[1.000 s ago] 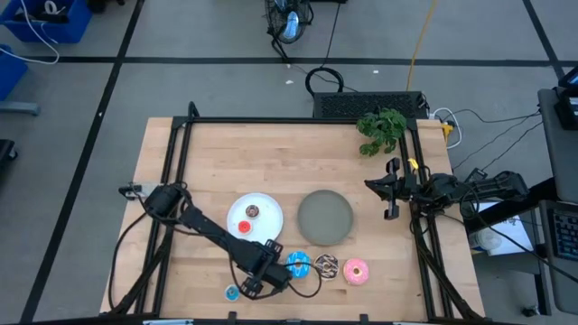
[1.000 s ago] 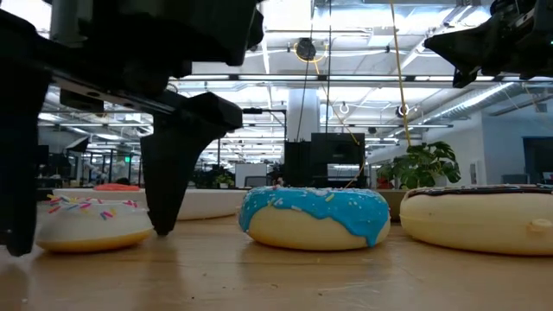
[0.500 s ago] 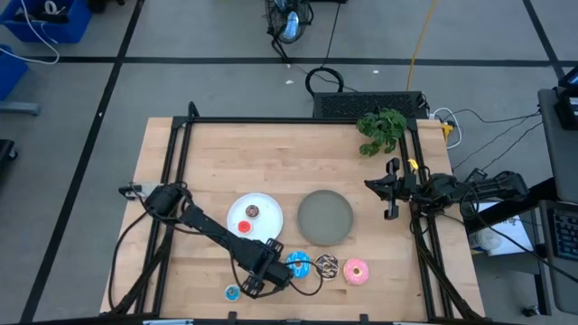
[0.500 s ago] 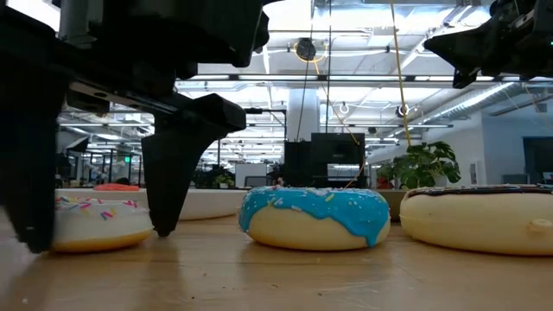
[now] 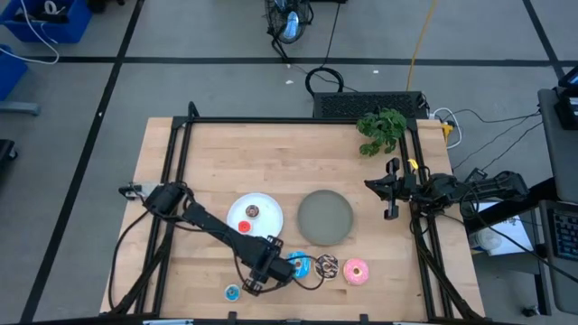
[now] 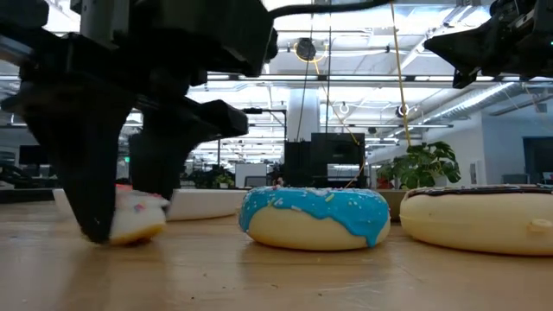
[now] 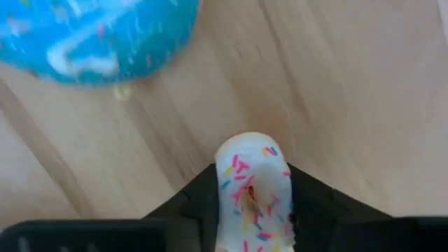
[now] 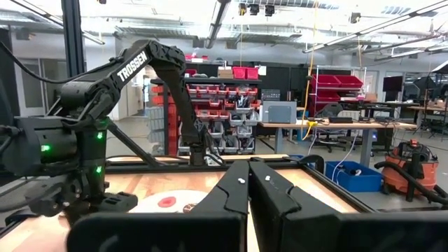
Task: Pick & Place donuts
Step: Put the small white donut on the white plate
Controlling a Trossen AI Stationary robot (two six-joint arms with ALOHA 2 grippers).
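Note:
A tiny whitish-pink sprinkled donut (image 7: 253, 183) sits on the wood near the table's front edge, with my left gripper (image 5: 260, 273) shut on it from above. Just to its right lie the blue donut (image 5: 298, 264), the brown sprinkled donut (image 5: 326, 265) and the pink-iced donut (image 5: 356, 271). A tiny light-blue donut (image 5: 233, 292) lies to the gripper's near left. A tiny brown donut (image 5: 253, 211) and a tiny red one (image 5: 244, 227) rest on the white plate (image 5: 267, 213). My right gripper (image 5: 390, 191) waits shut at the table's right edge. My left gripper pinches the tiny whitish-pink donut by two opposite sides of its ring (image 7: 227, 185) between its two fingers (image 6: 97, 186). The fingers point straight down. The donut looks squeezed narrow between them, icing up, its underside (image 6: 134, 238) at the tabletop.
The grey plate (image 5: 325, 217) lies bare beside the white plate, behind the row of donuts. A green plant (image 5: 381, 129) stands at the far right corner. A black frame rail (image 5: 172, 181) borders the table on the left.
My left gripper has shut on the tiny whitish-pink donut. The finger farther from the blue donut has swept in, sliding the donut a little toward the other finger and squeezing it narrower. The donut stays on the wood.

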